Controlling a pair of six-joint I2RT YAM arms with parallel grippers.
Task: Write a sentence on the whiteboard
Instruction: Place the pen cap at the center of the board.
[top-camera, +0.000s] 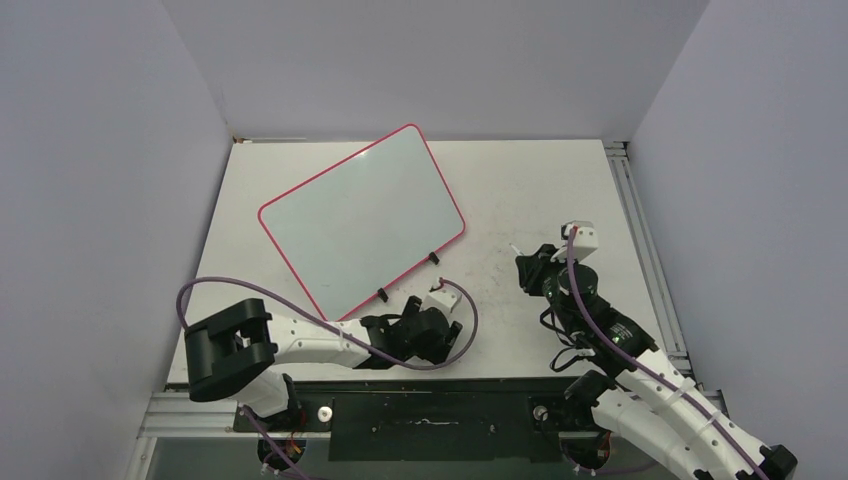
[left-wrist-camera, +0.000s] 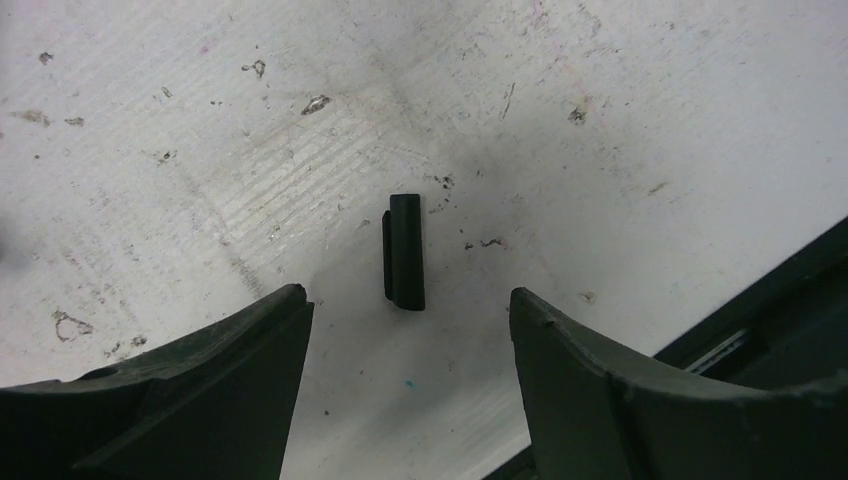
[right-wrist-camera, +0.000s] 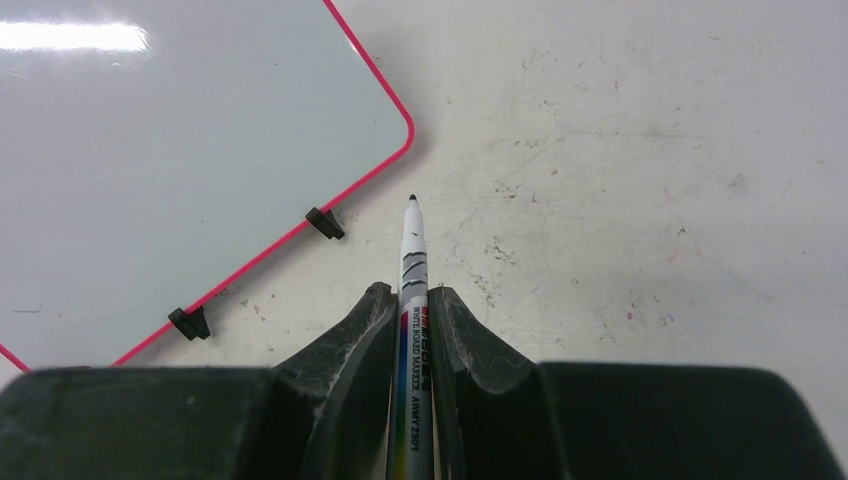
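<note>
The whiteboard (top-camera: 360, 220) lies tilted at the back left of the table, with a pink-red rim and two black feet. Its face is blank; no sentence shows on it. Its corner also shows in the right wrist view (right-wrist-camera: 150, 150). My right gripper (right-wrist-camera: 410, 290) is shut on a whiteboard marker (right-wrist-camera: 412, 260), uncapped, with its black tip pointing at the tabletop just right of the board's near corner. In the top view the right gripper (top-camera: 530, 265) is right of the board. My left gripper (left-wrist-camera: 408, 293) is open over the scuffed tabletop, a small black cap (left-wrist-camera: 404, 252) lying just ahead between its fingers.
The dark front edge of the table (left-wrist-camera: 780, 300) runs close to the left gripper (top-camera: 440, 335). A metal rail (top-camera: 640, 230) borders the table's right side. Grey walls close in the left, back and right.
</note>
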